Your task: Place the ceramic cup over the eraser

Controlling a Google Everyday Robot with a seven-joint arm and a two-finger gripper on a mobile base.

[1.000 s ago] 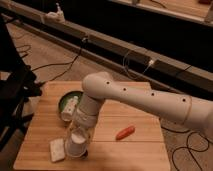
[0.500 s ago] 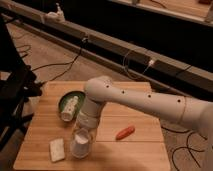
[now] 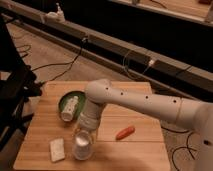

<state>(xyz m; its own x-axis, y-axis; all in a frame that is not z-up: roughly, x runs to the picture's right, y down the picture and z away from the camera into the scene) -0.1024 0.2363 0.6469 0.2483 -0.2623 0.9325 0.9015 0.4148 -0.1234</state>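
The ceramic cup [image 3: 82,148] is small, white and plain. It stands low at the front left of the wooden table [image 3: 140,150]. My gripper [image 3: 83,135] comes straight down from the white arm [image 3: 130,102] and is shut on the cup's upper part. The eraser is hidden; no black lump shows on the table.
A flat white pad [image 3: 56,149] lies just left of the cup. A green plate [image 3: 63,100] with a white bottle-shaped object [image 3: 70,108] sits behind it. An orange carrot-like piece [image 3: 125,132] lies to the right. A black chair [image 3: 15,95] stands left of the table; cables cross the floor behind.
The gripper and the cup have shifted a little to the right, away from the white pad. The arm's elbow has moved right with them.
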